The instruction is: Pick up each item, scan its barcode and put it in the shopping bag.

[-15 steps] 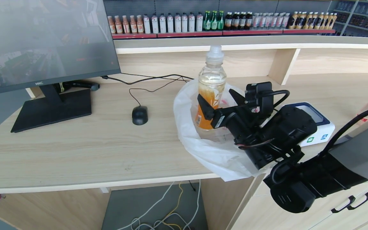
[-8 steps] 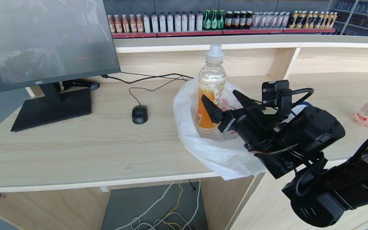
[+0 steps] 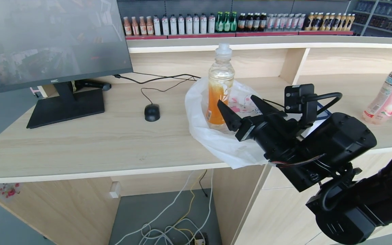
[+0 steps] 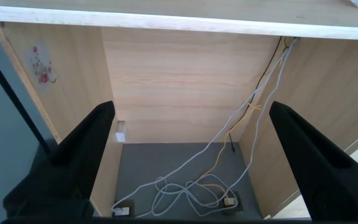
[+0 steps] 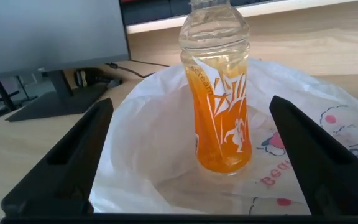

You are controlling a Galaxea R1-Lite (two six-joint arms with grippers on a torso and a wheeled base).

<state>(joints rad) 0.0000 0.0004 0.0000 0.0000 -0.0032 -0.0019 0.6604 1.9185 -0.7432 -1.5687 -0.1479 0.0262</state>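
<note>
An orange drink bottle (image 3: 219,89) (image 5: 222,115) with a white cap stands upright in the crumpled white shopping bag (image 3: 216,144) (image 5: 145,158) on the wooden counter (image 3: 97,143). My right gripper (image 3: 238,103) (image 5: 191,102) hangs open just in front of the bottle, near the counter's front edge, apart from it and holding nothing. A pink drink bottle (image 3: 388,93) stands on the counter at the far right. My left gripper (image 4: 191,109) is open and empty below the counter's edge, facing the cables (image 4: 216,186) on the floor.
A monitor (image 3: 46,41) on a black stand fills the back left, with a mouse (image 3: 152,112) and its cable beside it. A white and blue scanner box (image 3: 321,111) lies mostly hidden behind my right arm. Shelves of bottles (image 3: 237,22) line the back wall.
My right gripper, open around the orange bottle a second ago, has drawn back from it toward the counter's front. The bottle stays in the bag. The head camera has shifted.
</note>
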